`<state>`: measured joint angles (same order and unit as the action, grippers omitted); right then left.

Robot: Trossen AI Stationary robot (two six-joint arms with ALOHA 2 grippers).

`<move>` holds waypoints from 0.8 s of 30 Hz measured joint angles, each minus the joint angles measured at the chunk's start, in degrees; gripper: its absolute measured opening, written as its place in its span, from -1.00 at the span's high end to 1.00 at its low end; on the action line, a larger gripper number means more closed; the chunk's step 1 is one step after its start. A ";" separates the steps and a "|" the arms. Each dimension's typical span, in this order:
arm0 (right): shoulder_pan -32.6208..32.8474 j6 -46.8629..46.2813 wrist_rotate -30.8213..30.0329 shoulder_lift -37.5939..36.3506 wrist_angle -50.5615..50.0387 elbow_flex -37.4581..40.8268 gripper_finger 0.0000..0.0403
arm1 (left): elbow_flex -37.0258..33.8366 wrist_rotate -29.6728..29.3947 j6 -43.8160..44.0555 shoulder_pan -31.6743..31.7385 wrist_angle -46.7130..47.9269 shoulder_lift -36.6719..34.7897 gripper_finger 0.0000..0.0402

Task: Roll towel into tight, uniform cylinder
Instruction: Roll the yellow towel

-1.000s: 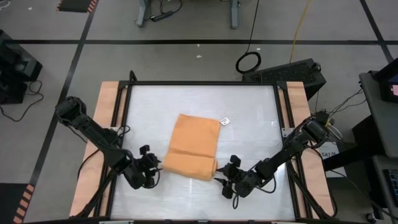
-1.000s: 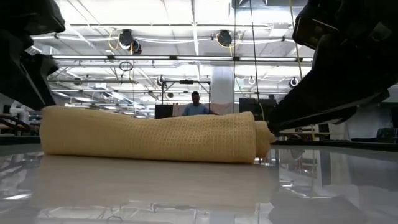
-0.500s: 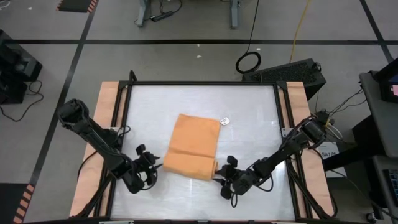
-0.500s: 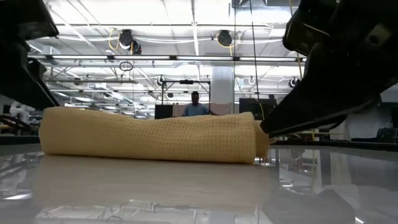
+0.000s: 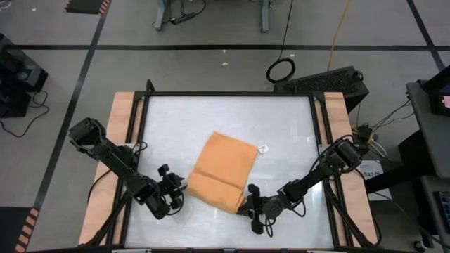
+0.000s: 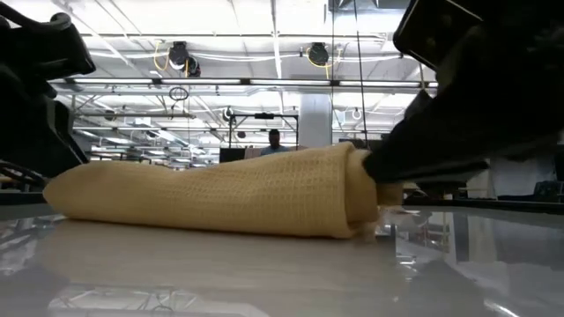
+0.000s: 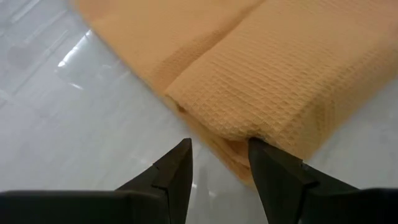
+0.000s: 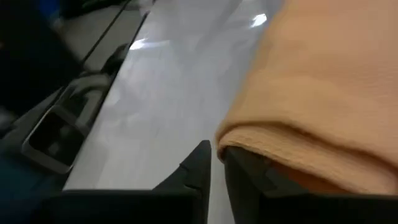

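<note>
Now my right gripper [image 5: 245,202] has narrowed its fingers to a slim gap against the rolled end of the towel [image 5: 222,171]; whether cloth is pinched between them I cannot tell. A second ago those fingers stood wider and just clear of that end. The towel has turned since then: it lies slanted on the table [image 5: 281,126], its rolled near end lifted where I press, and its small white tag [image 5: 263,148] has shifted further from the table's far edge. My left gripper [image 5: 180,191] sits at the opposite end of the roll with its fingers [image 7: 177,167] parted, the corner of the roll just ahead of the tips, much as it was before.

The table top is pale and glossy, framed in black with wooden strips along both sides. Beyond it stretches a large hall with rows of ceiling lights, and a person [image 6: 274,141] stands far back.
</note>
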<state>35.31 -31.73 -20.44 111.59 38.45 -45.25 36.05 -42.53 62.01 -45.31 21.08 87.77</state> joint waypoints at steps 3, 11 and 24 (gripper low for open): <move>0.01 -0.01 3.75 -0.01 -0.06 0.00 0.84 | 0.02 -1.69 0.51 0.31 -0.28 -0.08 0.19; 0.52 0.92 8.44 -0.81 -1.45 0.00 0.53 | 2.62 -4.08 -3.91 0.29 0.79 -2.58 0.19; 0.94 -6.43 9.85 -16.06 -33.95 0.00 -0.04 | 2.69 -5.64 -13.50 0.84 1.55 -10.04 0.19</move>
<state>36.25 -38.16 -10.59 95.53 4.50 -45.25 38.74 -48.17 48.52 -44.47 22.63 77.73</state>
